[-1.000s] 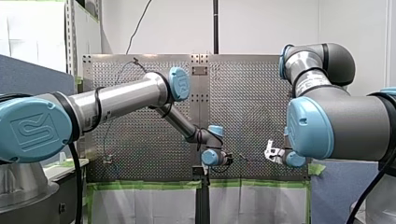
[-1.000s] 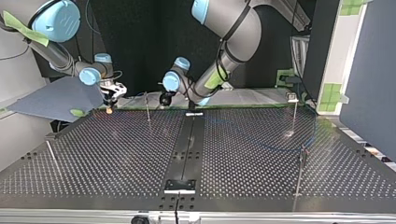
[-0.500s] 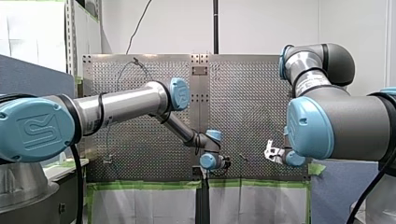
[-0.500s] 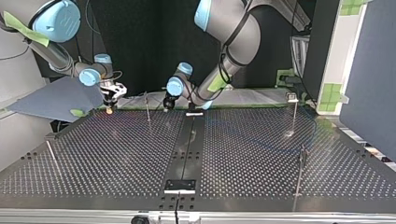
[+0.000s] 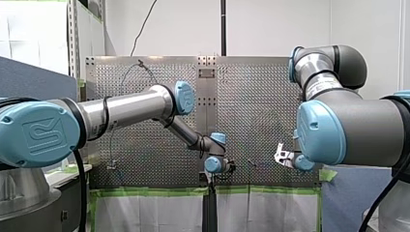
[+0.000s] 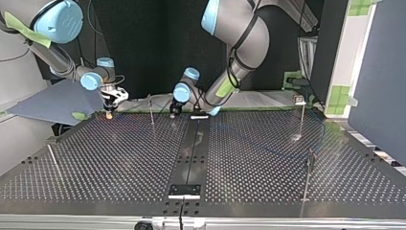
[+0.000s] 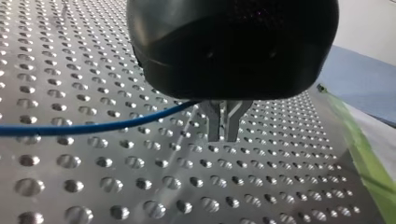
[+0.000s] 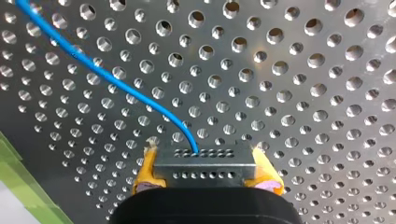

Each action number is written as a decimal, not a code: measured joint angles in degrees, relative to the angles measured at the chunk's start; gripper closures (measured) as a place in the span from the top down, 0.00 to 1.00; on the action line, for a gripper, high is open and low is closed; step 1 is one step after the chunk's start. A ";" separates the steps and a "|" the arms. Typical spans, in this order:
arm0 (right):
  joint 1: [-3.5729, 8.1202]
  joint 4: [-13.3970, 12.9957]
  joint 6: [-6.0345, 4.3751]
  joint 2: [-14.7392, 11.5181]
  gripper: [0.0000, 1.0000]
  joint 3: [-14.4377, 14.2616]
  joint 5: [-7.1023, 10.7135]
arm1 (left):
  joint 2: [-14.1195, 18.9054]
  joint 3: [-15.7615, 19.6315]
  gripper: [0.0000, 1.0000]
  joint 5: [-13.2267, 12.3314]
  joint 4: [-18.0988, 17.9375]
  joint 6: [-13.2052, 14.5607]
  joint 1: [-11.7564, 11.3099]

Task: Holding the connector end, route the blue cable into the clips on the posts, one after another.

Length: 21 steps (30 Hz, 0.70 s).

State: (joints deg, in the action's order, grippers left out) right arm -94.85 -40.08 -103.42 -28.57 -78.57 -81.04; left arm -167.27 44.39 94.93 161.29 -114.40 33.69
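My right gripper [image 8: 205, 161] has yellow pads shut on the metal connector [image 8: 204, 169], just above the perforated plate. The blue cable [image 8: 116, 84] leaves the connector and trails away over the holes. In the top view this gripper [image 6: 110, 111] hangs at the far left edge of the table. My left gripper [image 7: 223, 126], black with metal fingers almost together, takes the blue cable [image 7: 93, 125] in at the fingers' root. It sits low over the plate in the top view [image 6: 173, 112], just right of a thin post [image 6: 151, 109]. A faint arc of blue cable [image 6: 268, 143] lies toward the right posts.
More thin posts stand at the top view's far right [image 6: 302, 115], near right [image 6: 308, 175] and near left [image 6: 52, 160]. A dark centre strip [image 6: 191, 153] runs across the perforated table [image 6: 105, 163]. Green tape [image 7: 369, 154] marks the table's edge beside my left gripper.
My left arm's wrist has swung down and a little toward the top view's right, bringing its gripper close to the plate beside the post. My right gripper has hardly moved.
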 joint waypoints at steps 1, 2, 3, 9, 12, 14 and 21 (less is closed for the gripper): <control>0.00 0.01 0.04 0.01 0.00 0.01 0.00 | 0.01 -0.01 0.09 -0.02 0.07 0.00 0.05; -0.01 0.01 0.05 0.02 0.00 0.01 -0.01 | 0.00 0.00 0.09 -0.03 0.15 0.00 0.12; -0.01 0.01 0.05 0.02 0.00 0.01 0.01 | -0.01 0.00 0.09 -0.04 0.19 0.01 0.16; -0.03 0.02 0.00 0.03 0.00 0.03 0.07 | -0.01 0.00 0.09 -0.13 0.84 0.25 0.31; -0.03 0.04 0.02 0.04 0.00 0.03 0.13 | -0.01 0.01 0.09 -0.14 1.09 0.55 0.24; -0.03 0.03 0.03 0.04 0.00 0.03 0.23 | -0.01 0.00 0.09 -0.12 1.21 0.68 0.21; -0.03 0.02 -0.10 0.07 0.00 0.10 1.03 | -0.01 0.01 0.09 -0.01 1.31 0.99 0.12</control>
State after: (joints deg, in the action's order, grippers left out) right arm -94.88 -40.05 -103.52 -28.51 -78.47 -80.02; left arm -167.27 44.40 94.92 162.60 -113.42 33.81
